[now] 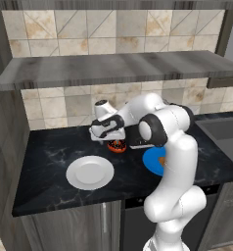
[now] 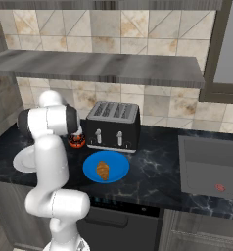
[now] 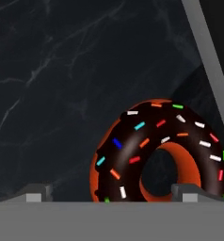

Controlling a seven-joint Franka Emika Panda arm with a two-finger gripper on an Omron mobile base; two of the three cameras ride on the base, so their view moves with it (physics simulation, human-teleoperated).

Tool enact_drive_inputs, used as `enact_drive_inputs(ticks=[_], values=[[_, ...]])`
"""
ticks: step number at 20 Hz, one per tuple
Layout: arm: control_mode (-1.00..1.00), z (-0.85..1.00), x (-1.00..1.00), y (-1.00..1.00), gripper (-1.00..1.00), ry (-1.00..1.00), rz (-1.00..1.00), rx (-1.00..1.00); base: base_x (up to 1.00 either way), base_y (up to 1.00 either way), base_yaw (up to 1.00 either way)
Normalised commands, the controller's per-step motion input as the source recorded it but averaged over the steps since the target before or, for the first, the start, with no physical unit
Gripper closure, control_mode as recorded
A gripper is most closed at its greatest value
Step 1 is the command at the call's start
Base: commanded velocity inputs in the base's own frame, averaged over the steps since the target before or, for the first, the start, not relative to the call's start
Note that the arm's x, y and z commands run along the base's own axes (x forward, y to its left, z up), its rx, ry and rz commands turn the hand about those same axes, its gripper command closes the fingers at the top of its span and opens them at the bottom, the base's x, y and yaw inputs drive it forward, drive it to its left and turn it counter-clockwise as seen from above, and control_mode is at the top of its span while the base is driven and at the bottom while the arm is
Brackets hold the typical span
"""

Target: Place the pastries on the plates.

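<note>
White plate (image 1: 90, 172) sits near left on the counter (image 1: 45, 162). Right base view shows the croissant (image 2: 103, 170) on the blue plate (image 2: 119, 164), long axis running near-to-far. Hand (image 3: 109, 194) wide, holding nothing, low over the donut (image 3: 157, 155), which lies flat left of the toaster (image 2: 113, 126).

The arm (image 1: 174, 162) is glossy white, built of rounded, tube-like segments with bulging shoulders. Dark grey to black bands and round caps mark its joints. The hand's housing is white with black panels. Two small dark grey fingertips (image 3: 36, 193) are squared off.
</note>
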Motion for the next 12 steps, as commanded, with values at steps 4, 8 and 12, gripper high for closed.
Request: enact_drive_inputs(ticks=[4, 8, 12], values=[[-1.00, -0.13, 0.00, 0.00, -1.00, 0.03, -0.03, 0.00, 0.00, 0.00, 0.00], [-1.00, -0.05, 0.04, 0.00, -1.00, 0.00, 0.00, 0.00, 0.00, 0.00, 0.00], [-1.00, -0.06, 0.14, 0.00, -1.00, 0.00, 0.00, 0.00, 0.00, 0.00, 0.00]])
